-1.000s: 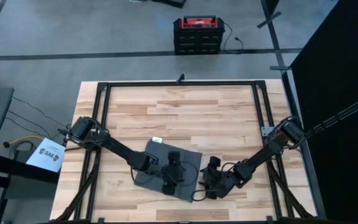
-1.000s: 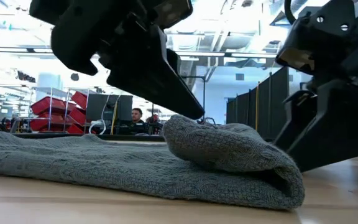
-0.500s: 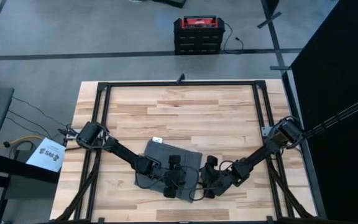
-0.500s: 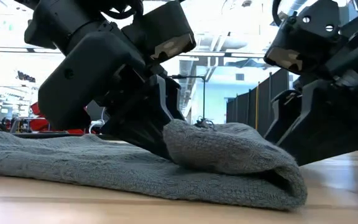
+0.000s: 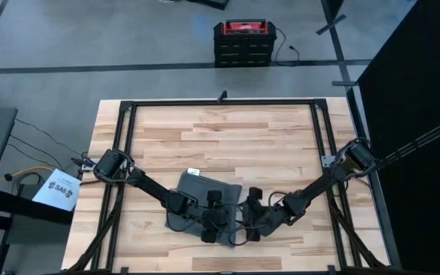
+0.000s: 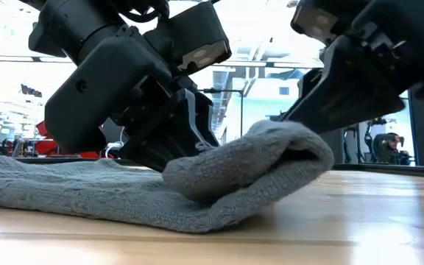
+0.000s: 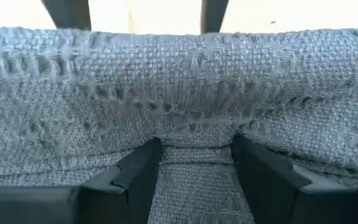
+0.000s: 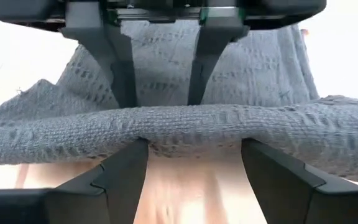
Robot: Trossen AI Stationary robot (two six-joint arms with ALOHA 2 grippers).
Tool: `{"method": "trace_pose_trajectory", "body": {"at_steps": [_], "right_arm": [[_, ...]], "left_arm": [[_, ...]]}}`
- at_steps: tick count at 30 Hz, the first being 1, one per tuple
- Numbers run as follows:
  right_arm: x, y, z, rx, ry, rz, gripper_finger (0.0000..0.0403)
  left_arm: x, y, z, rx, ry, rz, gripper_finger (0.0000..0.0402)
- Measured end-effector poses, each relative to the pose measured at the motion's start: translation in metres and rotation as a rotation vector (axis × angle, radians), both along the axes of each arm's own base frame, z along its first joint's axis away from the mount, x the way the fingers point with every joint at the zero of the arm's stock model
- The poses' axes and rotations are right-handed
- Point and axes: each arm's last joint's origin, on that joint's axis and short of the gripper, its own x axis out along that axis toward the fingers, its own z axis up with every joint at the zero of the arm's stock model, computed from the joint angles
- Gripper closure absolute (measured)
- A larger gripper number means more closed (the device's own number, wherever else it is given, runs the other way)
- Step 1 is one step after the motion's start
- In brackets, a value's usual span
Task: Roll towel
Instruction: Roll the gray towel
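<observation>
Since half a second ago, the right gripper (image 5: 244,222) has pushed further toward the left arm, and the rolled fold of the dark grey soft woven towel (image 6: 87,193) has travelled with it: in the low view the fold's rounded end has shifted from the picture's right toward its middle and now sits lifted, leaving bare wood where it lay. The left gripper (image 5: 214,221) has stayed where it was.

On the light wooden plank desk (image 5: 228,137) the towel (image 5: 197,187) lies near the front edge, slightly left of centre, its small white tag (image 5: 192,172) at the edge toward the back. The left gripper presses down on the flat part just behind the fold, its fingers (image 7: 135,177) apart and resting on the cloth. The right gripper's fingers (image 8: 126,165) are also apart, meeting the fold from the opposite side, with the raised ridge of cloth (image 8: 179,124) lying across their tips. Both grippers face each other with the fold between them.

Beyond the desk's back edge a red and black tool case (image 5: 242,41) stands on the floor.
</observation>
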Motion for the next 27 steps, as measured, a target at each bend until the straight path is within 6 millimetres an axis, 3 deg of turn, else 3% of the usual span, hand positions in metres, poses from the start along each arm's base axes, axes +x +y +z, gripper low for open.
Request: {"method": "trace_pose_trajectory", "body": {"at_steps": [18,27], "right_arm": [[0.017,-0.023,-0.005,-0.032,0.012,0.024,0.0154],[0.027,-0.035,-0.001,-0.033,-0.017,0.061,0.0154]], "left_arm": [[-0.011,0.006,0.032,0.016,0.011,0.031,0.021],[-0.016,0.012,0.027,0.057,0.037,0.077,0.021]]}}
